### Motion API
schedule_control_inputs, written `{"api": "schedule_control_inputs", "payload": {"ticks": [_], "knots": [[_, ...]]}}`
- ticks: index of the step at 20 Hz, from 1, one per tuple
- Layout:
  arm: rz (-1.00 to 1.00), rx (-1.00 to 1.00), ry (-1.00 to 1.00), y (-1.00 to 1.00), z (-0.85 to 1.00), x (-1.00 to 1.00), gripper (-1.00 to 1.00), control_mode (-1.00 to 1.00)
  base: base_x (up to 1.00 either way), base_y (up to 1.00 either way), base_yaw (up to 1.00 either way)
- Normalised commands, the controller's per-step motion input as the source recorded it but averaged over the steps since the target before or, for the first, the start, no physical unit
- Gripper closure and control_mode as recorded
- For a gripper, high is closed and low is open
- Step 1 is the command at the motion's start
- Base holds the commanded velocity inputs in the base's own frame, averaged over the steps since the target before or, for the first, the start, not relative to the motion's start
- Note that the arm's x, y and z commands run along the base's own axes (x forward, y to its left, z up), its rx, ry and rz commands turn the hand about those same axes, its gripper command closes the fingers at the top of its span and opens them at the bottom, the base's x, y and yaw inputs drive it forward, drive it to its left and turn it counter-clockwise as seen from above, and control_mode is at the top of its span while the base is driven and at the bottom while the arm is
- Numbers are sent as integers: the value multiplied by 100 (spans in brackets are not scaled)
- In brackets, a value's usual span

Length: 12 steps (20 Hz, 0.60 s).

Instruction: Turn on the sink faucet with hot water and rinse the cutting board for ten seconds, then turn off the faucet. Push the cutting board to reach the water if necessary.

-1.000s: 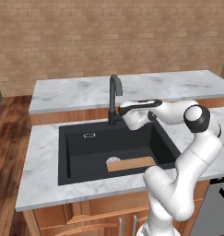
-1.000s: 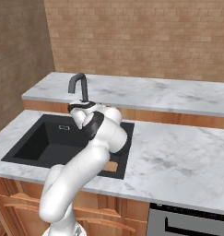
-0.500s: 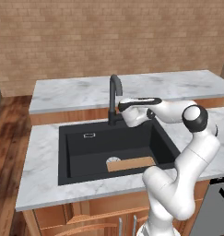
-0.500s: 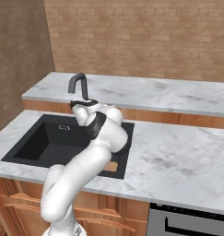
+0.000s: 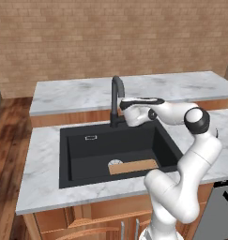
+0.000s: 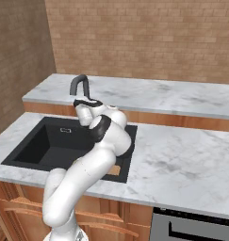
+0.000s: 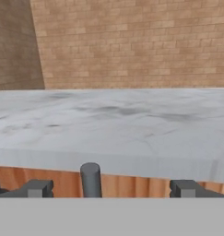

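Gripper (image 7: 111, 188) spread wide, faucet lever (image 7: 90, 179) between the fingertips, contact unclear. Sink faucet (image 5: 117, 101) at basin's rear edge. Cutting board (image 5: 133, 166) flat at sink (image 5: 87, 154) front, partly over the drain.

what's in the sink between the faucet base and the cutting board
Only the partly covered drain and bare black floor of the sink, seen in the left base view. The cutting board lies at the near wall, partly over the drain, well forward of the sink faucet.
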Motion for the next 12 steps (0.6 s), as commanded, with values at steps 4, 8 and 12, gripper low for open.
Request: {"api": "schedule_control_inputs", "payload": {"ticks": [4,8,12], "knots": [[0,0,0,0,0,15,-100,-100,0,0,0],[0,0,0,0,-2,7,-100,-100,0,0,0],[0,0,0,0,0,0,-100,-100,0,0,0]]}}
